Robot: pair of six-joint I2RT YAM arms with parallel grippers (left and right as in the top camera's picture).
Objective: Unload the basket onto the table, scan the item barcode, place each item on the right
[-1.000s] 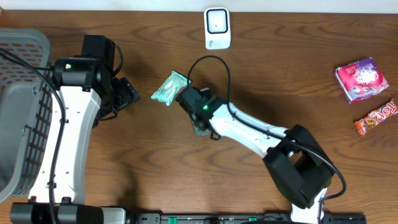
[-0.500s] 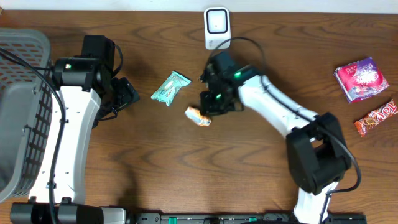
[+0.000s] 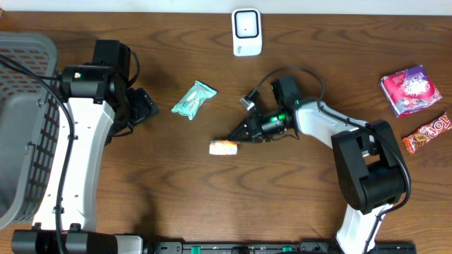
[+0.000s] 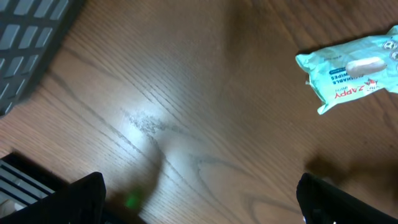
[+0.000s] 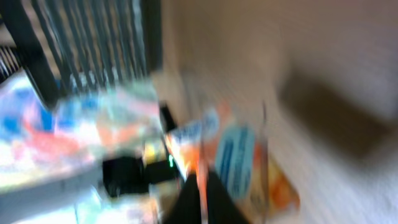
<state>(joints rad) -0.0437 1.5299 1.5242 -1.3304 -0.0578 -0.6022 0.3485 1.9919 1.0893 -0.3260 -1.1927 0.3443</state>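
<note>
Right gripper point(image 3: 238, 135) is clenched on the edge of the small orange snack packet point(image 3: 223, 147), mid-table and well apart from the scanner point(image 3: 247, 32). Left gripper point(image 4: 205, 202) hangs released. Recommendation: keep the pinch firm, turn the barcode toward the scanner window and present it slowly.

The right wrist view is smeared by motion. The orange-and-blue packet point(image 5: 239, 165) shows no readable print, and the dark bars up and left of it cannot be identified. From overhead, it is unclear whether the right fingers point(image 3: 240, 132) touch that packet. Far left of it, the grey basket point(image 3: 21, 77) is cut by the edge. In the left wrist view, the teal wipes pack point(image 4: 351, 68) runs off the right, and the left fingers point(image 4: 84, 196) show only dark tips.
</note>
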